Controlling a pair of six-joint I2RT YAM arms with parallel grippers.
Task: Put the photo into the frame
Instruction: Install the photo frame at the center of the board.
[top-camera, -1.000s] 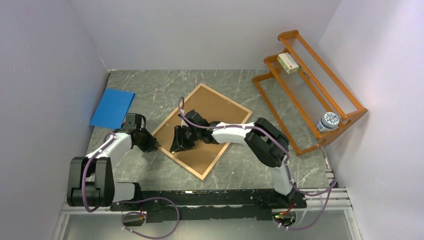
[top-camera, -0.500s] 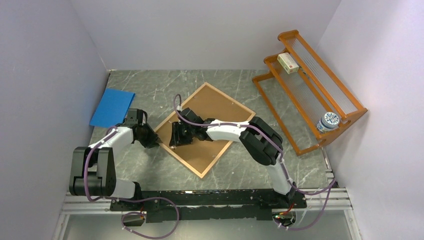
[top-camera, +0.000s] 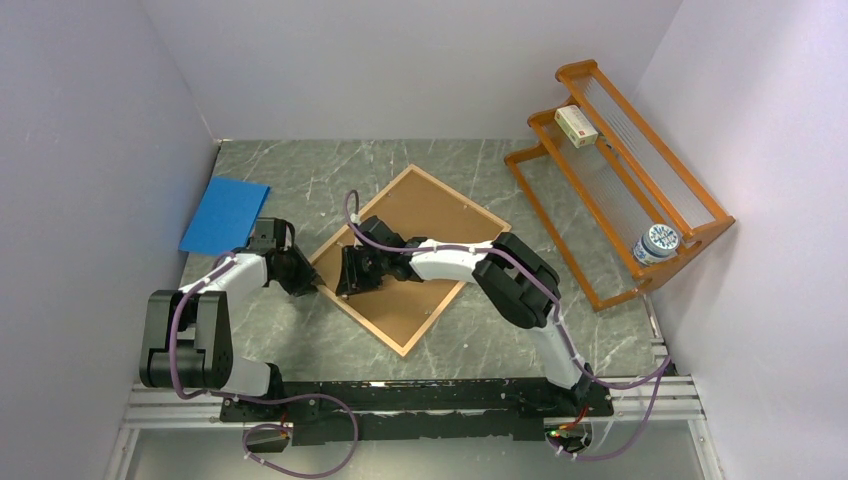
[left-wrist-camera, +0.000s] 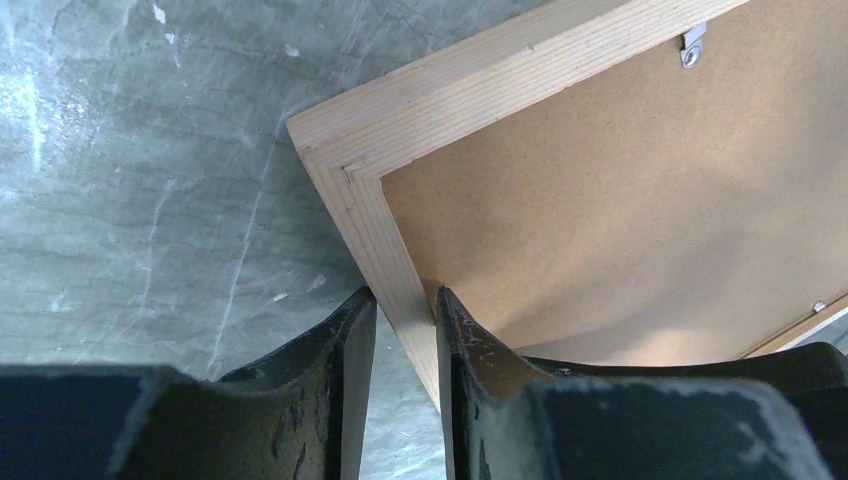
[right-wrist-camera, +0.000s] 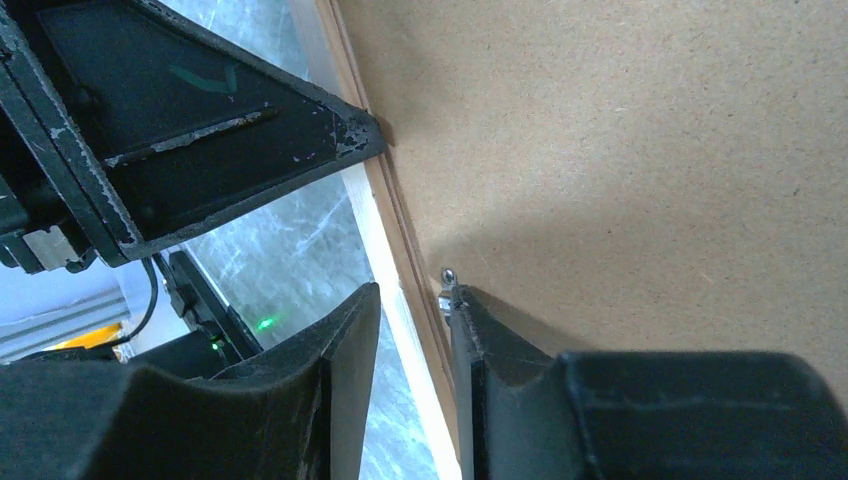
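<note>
**Item 1, the frame** (top-camera: 455, 194): lying flat and back-up near the middle of the grey marbled surface (top-camera: 300, 180), turned cornerwise like a diamond. Its light wooden border (left-wrist-camera: 440, 100) is enclosing a brown hardboard backing panel (top-camera: 430, 215). A small metal clip (left-wrist-camera: 692, 45) is sitting at the panel's edge.

**Item 2, left gripper** (top-camera: 308, 283): reaching in at the frame's left corner. In the left wrist view its fingers (left-wrist-camera: 345, 350) are standing one outside the border and one inside on the panel, pinching the wooden strip between them.

**Item 3, right gripper** (top-camera: 350, 280): working just beside the left one, on the same lower-left border. Its fingers (right-wrist-camera: 480, 340) are straddling the strip, the inner one resting against another clip (right-wrist-camera: 447, 285). Whether they are pressing on the wood or standing slightly off it cannot be told.

**Item 4, blue sheet** (top-camera: 225, 215): lying flat at the far left of the surface, apart from the frame.

**Item 5, orange slatted rack** (top-camera: 620, 170): standing along the right wall, carrying a small box (top-camera: 576, 126) and a blue-and-white jar (top-camera: 657, 243) at opposite ends of the same tier.
</note>
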